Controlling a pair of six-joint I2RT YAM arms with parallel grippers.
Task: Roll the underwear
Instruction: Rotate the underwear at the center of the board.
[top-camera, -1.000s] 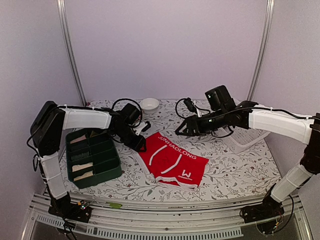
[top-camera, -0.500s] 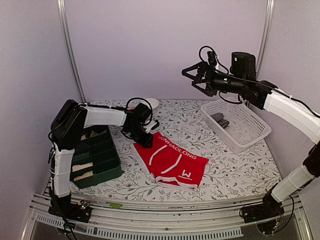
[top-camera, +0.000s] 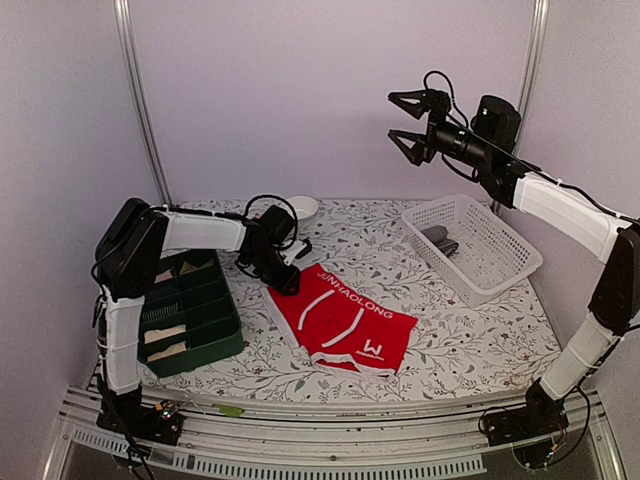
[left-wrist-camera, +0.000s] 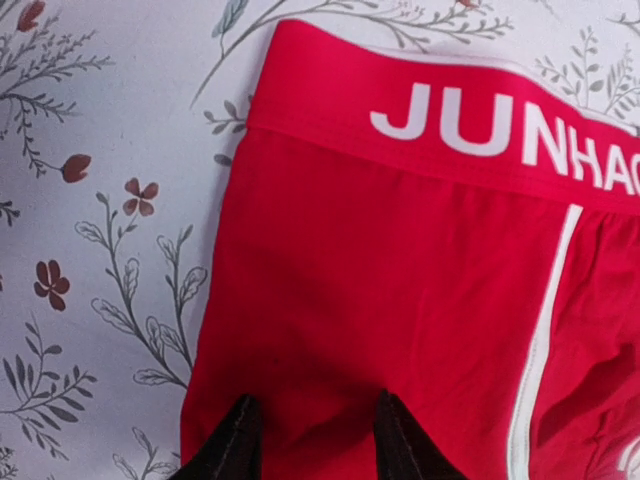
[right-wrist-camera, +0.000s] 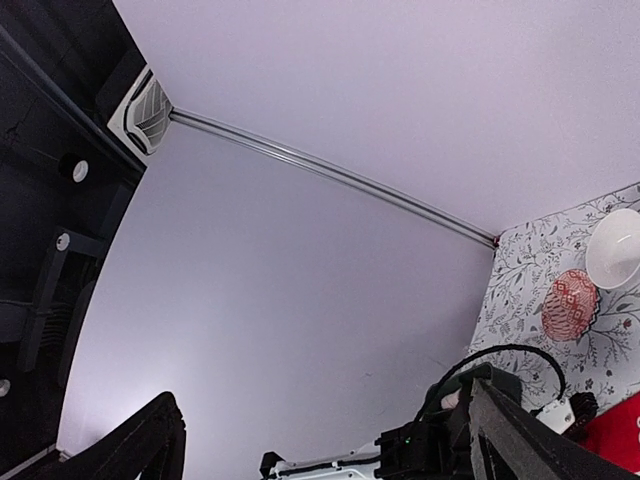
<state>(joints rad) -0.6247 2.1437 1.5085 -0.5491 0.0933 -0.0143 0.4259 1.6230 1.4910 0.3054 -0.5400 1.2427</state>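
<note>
Red underwear (top-camera: 345, 320) flat on table (top-camera: 470, 340), just R of green box (top-camera: 200, 355).
Our L end effector (top-camera: 285, 283) half-open, tips on cloth's box-side corner, no grip; our R end effector (top-camera: 393, 116) wide open, empty, high, far R of box.

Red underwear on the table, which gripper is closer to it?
Left. The left gripper sits at a corner of the red underwear, fingers over the cloth; the right gripper hangs open high above the table.

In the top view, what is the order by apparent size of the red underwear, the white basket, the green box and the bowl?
1. Red underwear, slightly largest.
2. Green box and basket: about alike, not ranked.
3. Bowl, clearly smallest.
</note>
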